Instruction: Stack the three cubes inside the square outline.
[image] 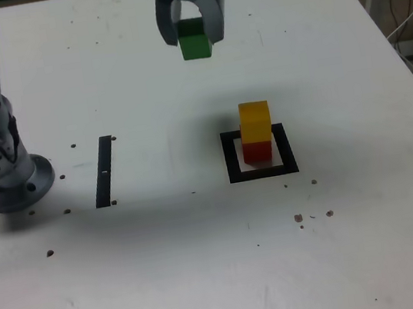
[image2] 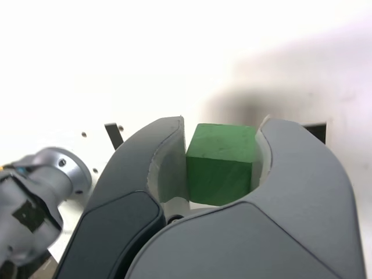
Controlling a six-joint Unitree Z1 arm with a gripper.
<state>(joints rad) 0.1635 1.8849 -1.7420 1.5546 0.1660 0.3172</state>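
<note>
White matte bench (image: 207, 263) carries a flat black square outline (image: 263, 172). Yellow cube (image: 255, 122) sits on red cube (image: 257, 151) inside it. Hand (image: 193, 38) grips the green cube (image: 194, 41) aloft.

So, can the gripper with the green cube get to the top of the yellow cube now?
Probably yes. The gripper holds the green cube above the table, and nothing stands over the yellow cube.

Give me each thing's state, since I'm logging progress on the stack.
gripper: shut on the green cube, raised above the table.
green cube: held, off the table.
yellow cube: stacked on the red cube.
red cube: inside the square outline, bottom of stack.
</note>
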